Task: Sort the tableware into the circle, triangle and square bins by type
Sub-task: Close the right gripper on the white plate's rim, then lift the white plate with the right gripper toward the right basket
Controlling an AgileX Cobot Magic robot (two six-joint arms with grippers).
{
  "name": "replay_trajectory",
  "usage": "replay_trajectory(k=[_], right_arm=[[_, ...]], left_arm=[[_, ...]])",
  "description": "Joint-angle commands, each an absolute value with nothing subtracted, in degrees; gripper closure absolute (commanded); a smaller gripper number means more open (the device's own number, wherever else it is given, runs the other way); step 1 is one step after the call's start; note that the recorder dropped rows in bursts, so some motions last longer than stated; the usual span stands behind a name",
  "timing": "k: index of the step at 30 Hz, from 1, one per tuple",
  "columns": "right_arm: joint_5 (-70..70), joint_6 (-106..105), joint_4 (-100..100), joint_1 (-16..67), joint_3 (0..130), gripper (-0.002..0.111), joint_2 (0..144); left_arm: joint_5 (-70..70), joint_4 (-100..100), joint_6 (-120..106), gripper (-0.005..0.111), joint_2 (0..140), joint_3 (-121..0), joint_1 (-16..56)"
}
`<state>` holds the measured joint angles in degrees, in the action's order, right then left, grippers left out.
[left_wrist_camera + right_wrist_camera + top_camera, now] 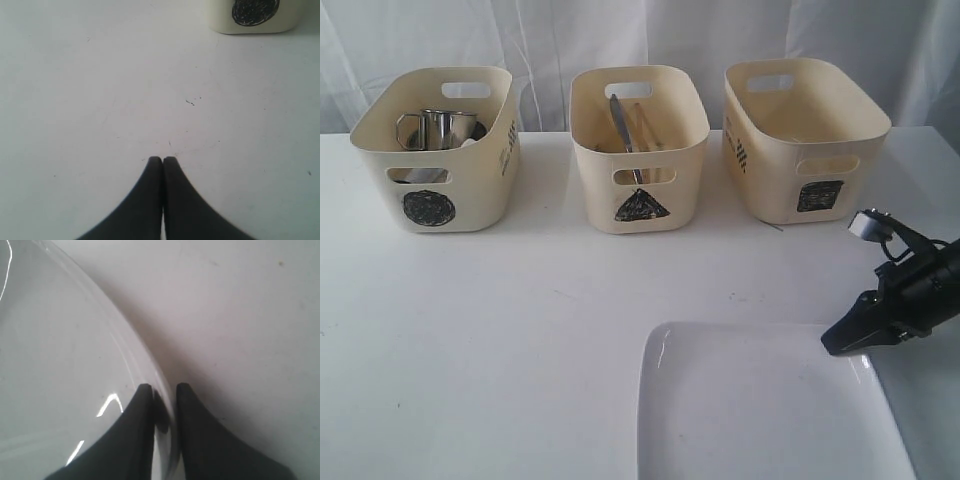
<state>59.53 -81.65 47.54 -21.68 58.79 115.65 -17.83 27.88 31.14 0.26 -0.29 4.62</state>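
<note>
The large white squarish plate lies at the front right of the table. My right gripper is shut on its right rim, one finger over the plate's top face and one outside the edge. A steel mug stands in the circle bin. A steel knife and wooden chopsticks lean in the triangle bin. Nothing shows inside the square bin. My left gripper is shut on nothing over bare table, short of the circle bin; the exterior view does not show it.
The three cream bins stand in a row along the back of the white table, in front of a white curtain. The plate runs past the front edge of the exterior view.
</note>
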Motion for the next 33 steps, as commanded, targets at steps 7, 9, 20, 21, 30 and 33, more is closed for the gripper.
replay_trajectory(k=[7, 9, 20, 21, 30, 33], right_arm=[[65.5, -79.5, 53.9, -21.7, 58.6, 0.108, 114.5], [66.1, -79.5, 54.2, -21.7, 58.6, 0.108, 114.5], [65.4, -79.4, 57.0, -21.7, 58.6, 0.108, 112.5], [66.7, -79.7, 57.7, -21.7, 58.6, 0.108, 112.3], [70.0, -75.5, 60.7, -21.7, 59.2, 0.108, 104.0], [70.0, -68.9, 60.7, -21.7, 62.9, 0.108, 100.4]], left_arm=[[-18.0, 27.9, 31.2, 0.107, 0.0, 0.0, 4.5], [-18.0, 27.9, 31.2, 0.107, 0.0, 0.0, 4.5], [-18.0, 27.9, 31.2, 0.107, 0.0, 0.0, 4.5], [-18.0, 27.9, 31.2, 0.107, 0.0, 0.0, 4.5], [-18.0, 27.9, 31.2, 0.107, 0.0, 0.0, 4.5], [-18.0, 27.9, 31.2, 0.107, 0.0, 0.0, 4.5]])
